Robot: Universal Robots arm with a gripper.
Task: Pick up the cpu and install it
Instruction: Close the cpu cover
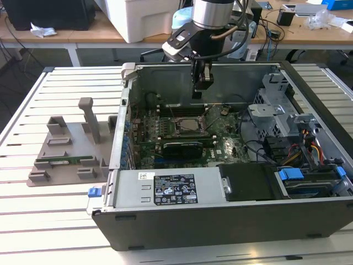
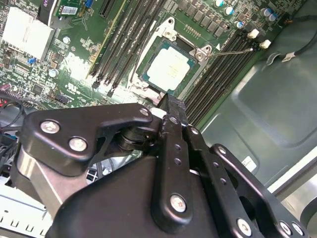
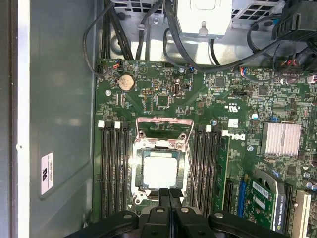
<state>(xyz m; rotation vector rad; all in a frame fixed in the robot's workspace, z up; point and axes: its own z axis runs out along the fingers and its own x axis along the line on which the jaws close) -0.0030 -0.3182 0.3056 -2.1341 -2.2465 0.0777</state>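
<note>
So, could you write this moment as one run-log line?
tool: shut, holding nothing, above socket | cpu: lying in socket | load plate: open

The case [image 1: 220, 226] lies open on the table [image 1: 55, 221], with a fixture [image 1: 66, 149] beside it on the exterior view's left. Inside, the board [image 3: 163, 94] lies flat on the case floor. The power unit [image 1: 165, 187] sits along the wall nearest the exterior camera, and the drive cage [image 1: 276, 105] is at that view's right. The cpu [image 3: 159, 171] lies in the socket [image 3: 135, 166] mid-board, with slots [image 3: 113, 168] on both sides. The gripper [image 1: 201, 91] hangs over the socket's edge, apart from the cpu.
</note>
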